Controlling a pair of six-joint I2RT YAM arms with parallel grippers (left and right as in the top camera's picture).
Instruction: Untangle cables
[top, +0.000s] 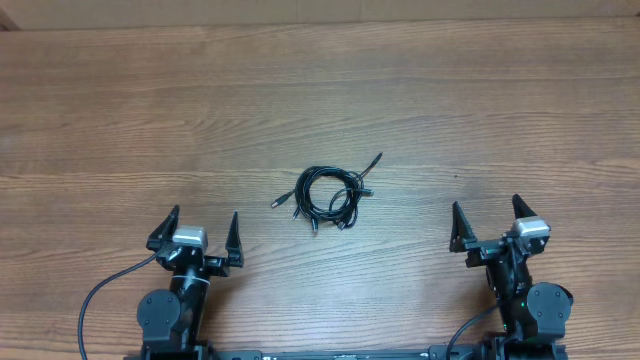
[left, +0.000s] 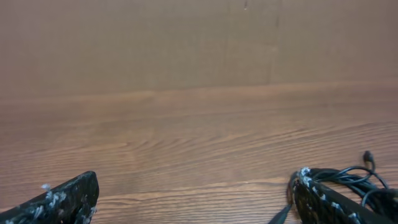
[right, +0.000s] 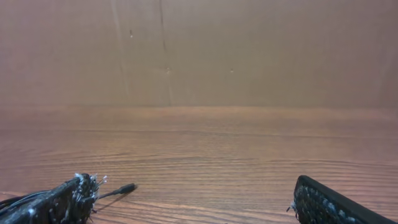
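Note:
The cables (top: 327, 194) lie in one tangled coil of thin black cords at the middle of the wooden table, with small plug ends sticking out at its edges. My left gripper (top: 199, 230) is open and empty at the front left, apart from the coil. My right gripper (top: 486, 215) is open and empty at the front right, also apart from it. In the left wrist view part of the coil (left: 354, 177) shows behind the right finger. In the right wrist view one plug end (right: 122, 188) pokes out past the left finger.
The wooden table (top: 320, 90) stretches around the coil. A thicker black cord (top: 100, 295) runs from the left arm's base at the front edge. A brown wall (left: 199, 43) stands beyond the table's far edge.

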